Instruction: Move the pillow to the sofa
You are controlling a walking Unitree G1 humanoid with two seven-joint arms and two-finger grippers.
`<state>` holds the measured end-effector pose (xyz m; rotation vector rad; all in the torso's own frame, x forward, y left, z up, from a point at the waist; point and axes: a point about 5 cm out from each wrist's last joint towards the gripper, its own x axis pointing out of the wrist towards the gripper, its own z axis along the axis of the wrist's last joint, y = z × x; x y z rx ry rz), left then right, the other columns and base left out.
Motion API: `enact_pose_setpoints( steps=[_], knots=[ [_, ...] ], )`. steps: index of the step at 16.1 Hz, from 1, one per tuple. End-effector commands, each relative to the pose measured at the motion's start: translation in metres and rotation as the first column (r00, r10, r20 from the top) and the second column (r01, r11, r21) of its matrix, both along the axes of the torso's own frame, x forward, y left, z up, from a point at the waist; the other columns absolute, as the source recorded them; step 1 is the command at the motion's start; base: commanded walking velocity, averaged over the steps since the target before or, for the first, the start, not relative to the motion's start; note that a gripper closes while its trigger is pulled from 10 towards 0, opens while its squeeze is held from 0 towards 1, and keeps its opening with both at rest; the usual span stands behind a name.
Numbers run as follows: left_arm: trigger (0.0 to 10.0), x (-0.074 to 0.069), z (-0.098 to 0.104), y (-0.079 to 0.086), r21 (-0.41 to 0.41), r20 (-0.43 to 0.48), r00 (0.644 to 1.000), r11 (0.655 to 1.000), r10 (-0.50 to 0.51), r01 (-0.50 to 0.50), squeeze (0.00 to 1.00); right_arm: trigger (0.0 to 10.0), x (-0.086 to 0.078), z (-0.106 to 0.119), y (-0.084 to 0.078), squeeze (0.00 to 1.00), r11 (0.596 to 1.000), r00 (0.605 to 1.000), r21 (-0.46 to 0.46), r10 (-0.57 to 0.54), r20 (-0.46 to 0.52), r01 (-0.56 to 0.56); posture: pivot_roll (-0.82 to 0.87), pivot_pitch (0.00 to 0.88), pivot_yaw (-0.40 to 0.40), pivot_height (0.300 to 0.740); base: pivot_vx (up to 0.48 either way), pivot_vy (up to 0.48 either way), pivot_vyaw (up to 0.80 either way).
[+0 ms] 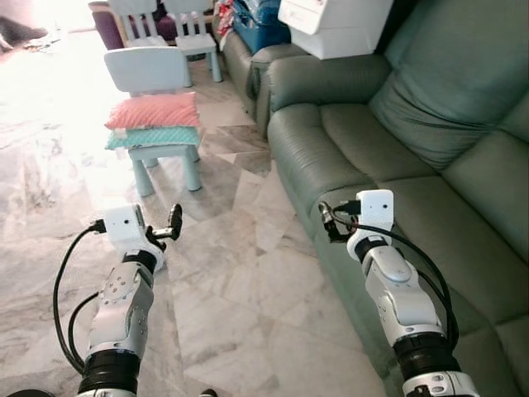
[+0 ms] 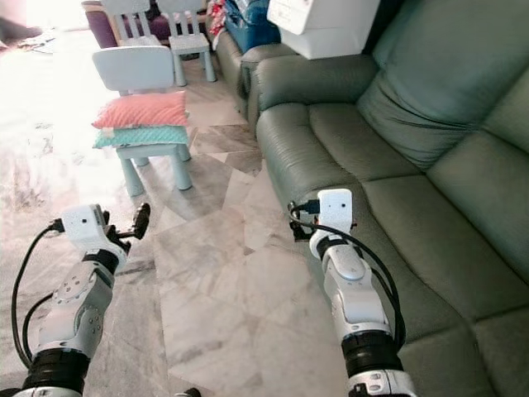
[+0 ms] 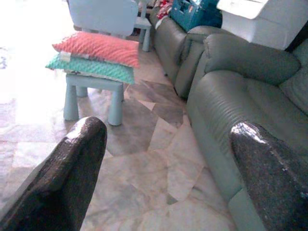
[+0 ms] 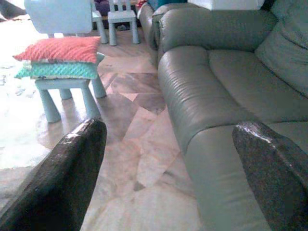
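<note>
— Left claw (image 1: 172, 222): how do we read its pose?
— We see the left arm raised forward over the marble floor (image 1: 240, 289), its claw aimed at the small blue chair (image 1: 157, 91); in the left wrist view its two black fingers (image 3: 72, 178) stand wide apart, gripping nothing.
— And the right claw (image 1: 331, 219)?
— We find it held out level above the front edge of the green sofa (image 1: 397, 157), fingers (image 4: 62, 178) likewise spread and empty.
— Where is the pillow?
— We note a pink pillow (image 1: 154, 111) lying on a teal pillow (image 1: 154, 136), both stacked on the chair's seat, well apart from either claw and beside the sofa's arm.
— What do the head views add?
— We gain a white box (image 1: 335, 25) on the sofa's armrest and more small chairs (image 1: 194, 33) behind.
</note>
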<state>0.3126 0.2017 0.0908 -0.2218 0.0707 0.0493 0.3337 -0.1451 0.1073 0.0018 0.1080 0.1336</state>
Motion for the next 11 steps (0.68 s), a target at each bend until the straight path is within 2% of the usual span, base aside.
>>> enact_pose_setpoints(
  steps=[1,3,11],
  knots=[
    [10.0,0.0013,0.0023,0.0035,-0.001,0.013,1.000,1.000,0.006,-0.006,0.00,10.0,0.0014,0.0044,0.0025,0.00,1.000,1.000,0.013,0.003,0.020,-0.003,-0.16,0.040,0.008,0.740,0.000,0.000,0.00],
    [10.0,-0.0006,0.0007,0.0059,0.001,0.012,1.000,1.000,0.011,-0.011,0.00,10.0,0.0005,0.0036,0.0029,0.00,1.000,1.000,0.018,0.008,0.021,-0.009,-0.16,0.040,0.006,0.740,0.300,0.000,0.00],
    [10.0,-0.0002,0.0000,0.0002,0.004,0.014,1.000,1.000,-0.018,0.018,0.00,10.0,-0.0018,0.0066,0.0026,0.00,1.000,0.998,-0.002,0.029,0.049,-0.029,-0.17,0.033,0.011,0.740,0.374,0.274,0.00]
  ],
)
